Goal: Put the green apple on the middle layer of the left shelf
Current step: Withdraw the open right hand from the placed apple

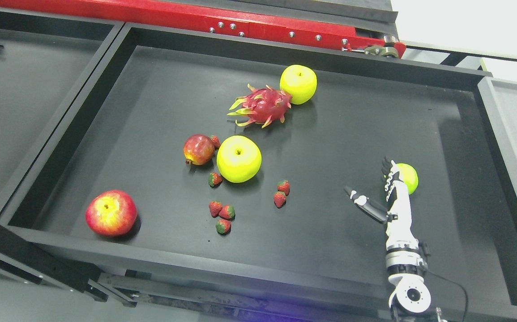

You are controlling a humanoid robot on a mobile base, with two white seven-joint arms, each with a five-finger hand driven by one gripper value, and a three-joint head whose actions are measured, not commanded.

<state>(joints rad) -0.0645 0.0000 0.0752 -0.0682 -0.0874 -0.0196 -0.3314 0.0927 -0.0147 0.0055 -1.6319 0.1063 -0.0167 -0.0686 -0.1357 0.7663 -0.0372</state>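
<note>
Three green apples lie in the black tray (160,261): a small one (409,178) at the right, a large one (239,159) in the middle, and another (299,84) at the back beside a dragon fruit (262,106). My right hand (369,179) reaches in from the lower right. Its fingers (390,175) stretch out flat against the left side of the small apple and cover part of it. The thumb (360,198) is spread off to the left. Nothing is held in the hand. The left arm does not show.
A red apple (111,213) sits near the tray's front left corner, and a pomegranate (198,150) lies left of the middle apple. Several strawberries (222,213) are scattered in front. Raised tray walls surround it all, and a grey bin (515,143) stands at the right.
</note>
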